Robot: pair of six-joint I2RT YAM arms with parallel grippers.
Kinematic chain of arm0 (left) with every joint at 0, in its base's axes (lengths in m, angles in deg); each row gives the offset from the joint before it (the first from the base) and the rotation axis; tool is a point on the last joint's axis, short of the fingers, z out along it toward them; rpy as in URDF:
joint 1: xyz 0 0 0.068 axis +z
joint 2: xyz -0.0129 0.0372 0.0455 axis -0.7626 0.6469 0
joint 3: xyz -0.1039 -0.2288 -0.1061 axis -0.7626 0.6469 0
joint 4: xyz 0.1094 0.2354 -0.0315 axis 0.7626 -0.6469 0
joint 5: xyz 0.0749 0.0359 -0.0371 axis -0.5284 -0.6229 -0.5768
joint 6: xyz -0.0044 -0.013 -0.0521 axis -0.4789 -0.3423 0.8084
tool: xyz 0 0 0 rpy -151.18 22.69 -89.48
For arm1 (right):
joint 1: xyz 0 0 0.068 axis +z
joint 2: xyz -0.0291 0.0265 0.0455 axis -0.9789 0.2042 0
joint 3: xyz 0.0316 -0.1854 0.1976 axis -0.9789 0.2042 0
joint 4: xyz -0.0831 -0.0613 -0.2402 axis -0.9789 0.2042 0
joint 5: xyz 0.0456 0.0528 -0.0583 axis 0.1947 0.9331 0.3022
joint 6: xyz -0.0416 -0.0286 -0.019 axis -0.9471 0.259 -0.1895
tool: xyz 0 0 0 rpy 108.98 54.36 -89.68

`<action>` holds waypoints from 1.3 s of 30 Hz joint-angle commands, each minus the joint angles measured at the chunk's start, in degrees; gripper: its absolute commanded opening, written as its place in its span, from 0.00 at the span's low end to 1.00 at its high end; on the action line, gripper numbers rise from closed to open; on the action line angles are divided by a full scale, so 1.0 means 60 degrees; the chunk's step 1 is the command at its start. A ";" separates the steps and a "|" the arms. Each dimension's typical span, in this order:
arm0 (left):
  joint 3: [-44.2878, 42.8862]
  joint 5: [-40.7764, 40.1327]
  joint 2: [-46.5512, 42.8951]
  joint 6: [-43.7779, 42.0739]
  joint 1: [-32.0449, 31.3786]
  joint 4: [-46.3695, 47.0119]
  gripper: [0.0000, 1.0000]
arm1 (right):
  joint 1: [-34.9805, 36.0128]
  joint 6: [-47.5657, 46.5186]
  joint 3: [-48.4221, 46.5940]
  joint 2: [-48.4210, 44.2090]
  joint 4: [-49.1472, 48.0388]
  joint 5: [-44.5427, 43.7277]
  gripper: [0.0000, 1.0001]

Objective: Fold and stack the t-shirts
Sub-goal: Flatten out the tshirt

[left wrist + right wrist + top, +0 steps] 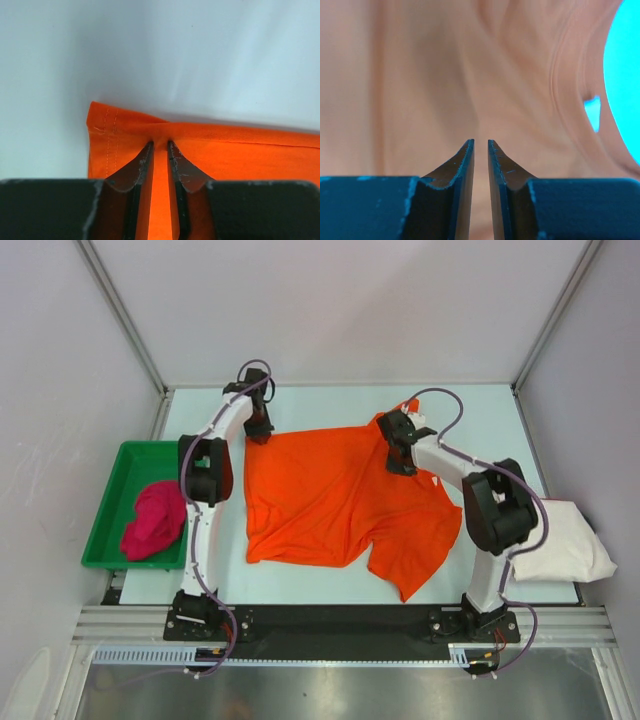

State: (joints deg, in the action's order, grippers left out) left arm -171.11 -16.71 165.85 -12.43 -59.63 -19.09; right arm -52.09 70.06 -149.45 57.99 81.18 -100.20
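Observation:
The bright orange t-shirt (330,495) lies spread on the table, one sleeve pointing to the near right. My left gripper (259,430) is at its far left corner, shut on the hem; the left wrist view shows orange cloth (250,150) pinched between the jaws (160,145). My right gripper (402,462) is on the shirt's far right part, and its jaws (480,142) stand nearly closed with nothing in the narrow gap. The magenta-pink t-shirt (153,520) lies bunched in the tray. The off-white t-shirt (565,540) lies folded at the right edge.
A green plastic tray (125,455) stands at the left edge of the pale table (470,410). Grey walls enclose the table on three sides. The arm bases stand on a black rail at the near edge.

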 commanded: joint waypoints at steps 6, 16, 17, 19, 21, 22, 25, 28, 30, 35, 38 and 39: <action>-0.0907 0.0602 0.0581 -0.0203 0.0367 -0.0363 0.22 | -0.0590 0.0052 -0.2166 0.2222 -0.0069 0.0301 0.21; -0.1113 0.1042 0.0699 -0.0071 0.0791 -0.0393 0.23 | -0.1497 0.0330 -0.2388 0.3059 0.0751 0.0711 0.20; -0.1128 0.1056 0.0699 -0.0057 0.0806 -0.0393 0.23 | -0.1600 0.0388 -0.2315 0.3015 0.0781 0.0784 0.20; -0.1157 0.1115 0.0713 -0.0056 0.0835 -0.0393 0.23 | -0.1819 0.0447 -0.2096 0.2956 0.0898 0.0858 0.20; -0.1201 0.1144 0.0713 -0.0013 0.0835 -0.0393 0.23 | -0.1937 0.0448 -0.1949 0.2825 0.0942 0.0843 0.21; -0.1230 0.1159 0.0757 -0.0013 0.0850 -0.0393 0.23 | -0.1982 0.0448 -0.1861 0.2810 0.0956 0.0843 0.20; -0.1260 0.1174 0.0772 0.0017 0.0835 -0.0393 0.23 | -0.2143 0.0433 -0.1802 0.2707 0.1074 0.0800 0.20; -0.1260 0.1144 0.0786 -0.0012 0.0835 -0.0407 0.23 | -0.2318 0.0477 -0.1670 0.2678 0.1132 0.0843 0.21; -0.1231 0.1159 0.0743 -0.0013 0.0850 -0.0407 0.23 | -0.2392 0.0463 -0.1567 0.2663 0.1016 0.0931 0.20; -0.1055 0.1538 0.0231 0.0133 0.0792 -0.0174 0.22 | -0.1881 -0.0225 -0.1142 0.1685 -0.0535 0.1503 0.22; -0.0967 0.1583 -0.0530 0.0221 0.0587 0.0134 0.26 | -0.1105 -0.0679 -0.1449 0.1069 -0.0976 0.1108 0.28; -0.0952 0.1526 -0.0764 0.0222 0.0441 0.0222 0.27 | -0.0929 -0.0767 -0.1696 0.0921 -0.1078 0.0976 0.35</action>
State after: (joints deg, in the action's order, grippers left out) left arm -176.60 -8.47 168.43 -12.10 -55.59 -21.05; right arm -62.58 70.36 -157.76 69.62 77.35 -91.57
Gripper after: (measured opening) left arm 0.248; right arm 0.264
